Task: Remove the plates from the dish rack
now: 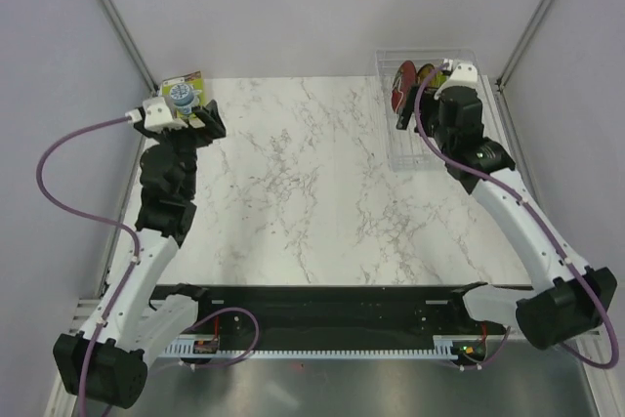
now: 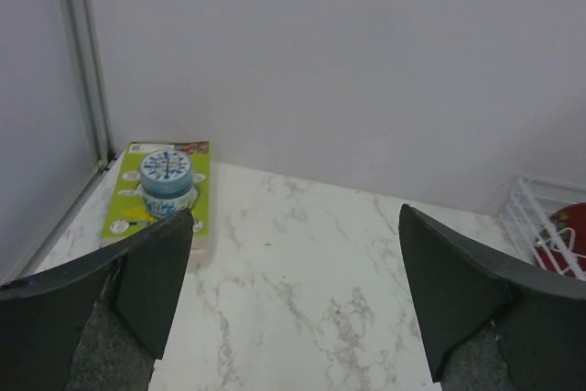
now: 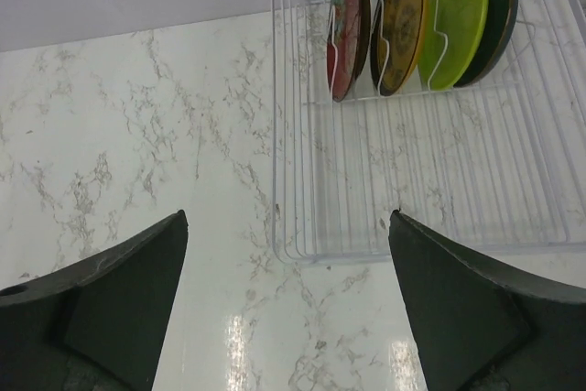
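Observation:
The clear dish rack (image 3: 412,180) lies at the table's far right (image 1: 422,148). Four plates stand on edge at its far end: red with flowers (image 3: 346,25), dark with yellow pattern (image 3: 400,25), lime green (image 3: 453,16) and dark teal (image 3: 499,2). The red plate (image 1: 400,85) and the yellow-patterned plate (image 1: 427,75) also show in the top view. My right gripper (image 3: 286,217) is open and empty above the rack's near left corner, well short of the plates; it is also in the top view (image 1: 410,129). My left gripper (image 2: 295,212) is open and empty at the far left (image 1: 207,124).
A flat green box with a blue-white picture (image 2: 165,185) lies in the far left corner (image 1: 183,95), just beyond my left fingers. Grey walls and metal posts close the table on three sides. The marble table (image 1: 303,183) lies between the arms.

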